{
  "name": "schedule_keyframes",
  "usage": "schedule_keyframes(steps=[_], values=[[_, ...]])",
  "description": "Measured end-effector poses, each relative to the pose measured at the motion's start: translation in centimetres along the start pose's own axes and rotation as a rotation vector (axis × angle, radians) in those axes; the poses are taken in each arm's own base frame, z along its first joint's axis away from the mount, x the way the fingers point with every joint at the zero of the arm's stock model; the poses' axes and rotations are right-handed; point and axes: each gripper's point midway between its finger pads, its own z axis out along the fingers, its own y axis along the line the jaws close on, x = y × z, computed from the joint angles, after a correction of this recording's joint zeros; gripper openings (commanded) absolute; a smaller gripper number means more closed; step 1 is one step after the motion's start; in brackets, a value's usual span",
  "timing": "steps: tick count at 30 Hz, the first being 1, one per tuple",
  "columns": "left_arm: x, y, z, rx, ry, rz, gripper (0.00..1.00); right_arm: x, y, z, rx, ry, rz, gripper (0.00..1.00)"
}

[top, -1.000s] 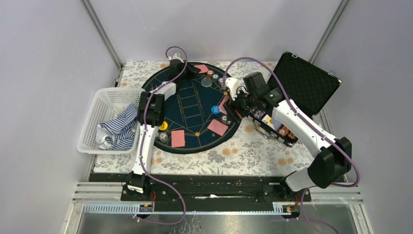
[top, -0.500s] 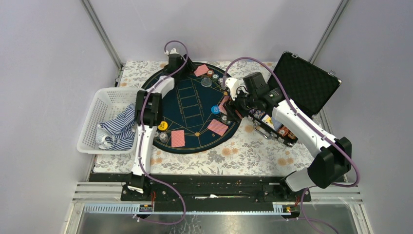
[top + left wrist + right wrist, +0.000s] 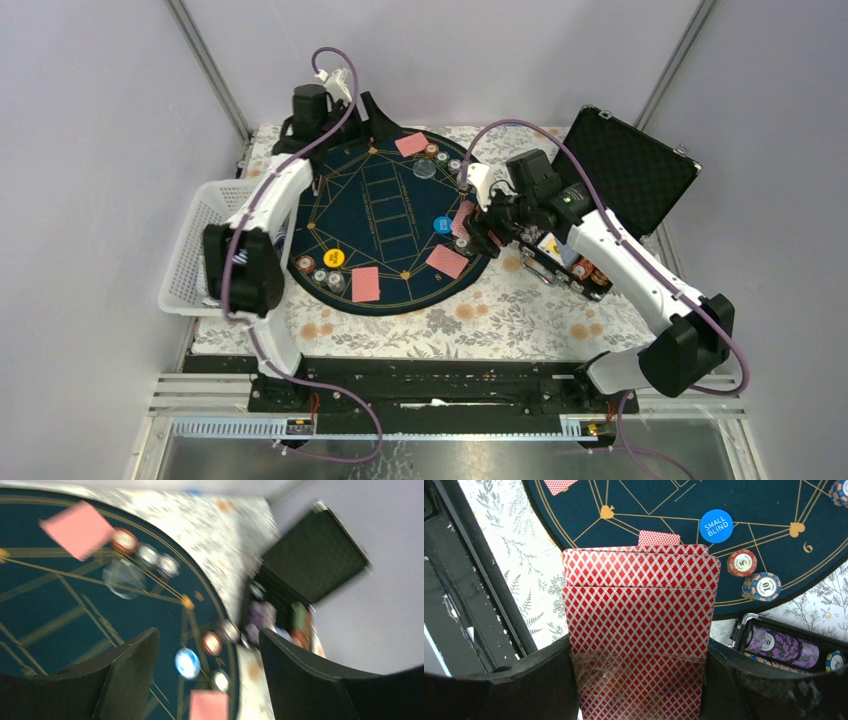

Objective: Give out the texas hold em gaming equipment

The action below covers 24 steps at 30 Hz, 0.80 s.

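Observation:
My left gripper (image 3: 372,112) hangs open and empty above the mat's far edge, and its view is blurred. A red-backed card (image 3: 411,143) lies flat just right of it, beside a row of chips (image 3: 432,151). The same card (image 3: 77,522) shows in the left wrist view, ahead of the open gripper (image 3: 207,640). My right gripper (image 3: 640,647) is shut on a fanned deck of red-backed cards (image 3: 639,615), held over the mat's right edge (image 3: 465,218). Two more cards (image 3: 366,284) (image 3: 447,262) lie near the mat's front. A blue button (image 3: 443,224) and a yellow button (image 3: 333,257) rest on the mat.
The round dark-blue mat (image 3: 385,215) covers the table's middle. An open black case (image 3: 625,175) with chip rows (image 3: 779,645) stands at the right. A white basket (image 3: 200,250) with striped cloth sits at the left. Chips (image 3: 762,586) lie by the mat's right rim.
My left gripper opened, let go of the far card and rose back to the left, its arm swinging over the basket side. The right gripper with the deck stayed put.

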Motion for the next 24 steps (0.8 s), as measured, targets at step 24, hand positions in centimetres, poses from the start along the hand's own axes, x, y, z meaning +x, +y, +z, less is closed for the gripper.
schedule_keyframes(steps=[24], values=[[22.0, -14.6, -12.2, 0.553, 0.626, -0.079, 0.62, 0.4, 5.2, 0.8, -0.119, 0.050, -0.176, 0.07]])
